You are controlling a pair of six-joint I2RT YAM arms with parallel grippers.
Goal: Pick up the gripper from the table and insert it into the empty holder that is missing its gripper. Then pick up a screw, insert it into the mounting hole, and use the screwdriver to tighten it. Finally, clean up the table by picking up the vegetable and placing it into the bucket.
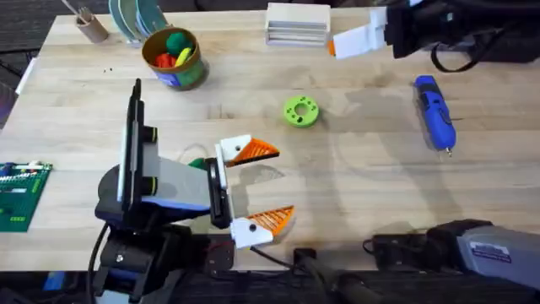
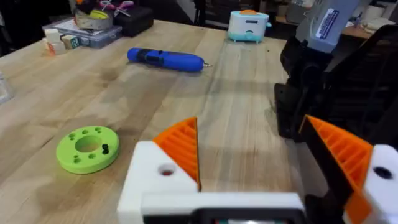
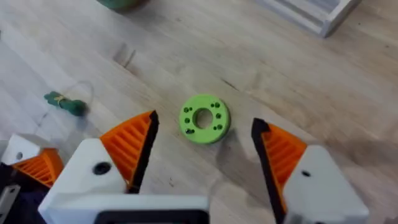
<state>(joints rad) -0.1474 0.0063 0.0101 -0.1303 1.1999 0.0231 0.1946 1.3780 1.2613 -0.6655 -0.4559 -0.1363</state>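
Observation:
My left gripper (image 1: 285,181) hovers open over the near middle of the table, its white fingers with orange ribbed pads spread wide and holding nothing (image 2: 249,124). The small dark-green vegetable (image 1: 196,162) lies on the wood just behind it (image 3: 65,104). At the far left stands the bucket (image 1: 175,57), with toy pieces inside. The blue screwdriver (image 1: 434,111) lies at the right (image 2: 165,59). My right gripper (image 1: 337,44) is raised at the far right, open and holding nothing (image 3: 204,121). The loose gripper is out of view; the small black screw stands in a mounting hole of the lime-green disc.
A lime-green disc (image 1: 300,111) with holes lies mid-table (image 2: 87,148). A white box (image 1: 297,24) sits at the far edge, a brown cup with sticks (image 1: 89,25) at the far left corner, and a green circuit board (image 1: 18,194) at the left edge.

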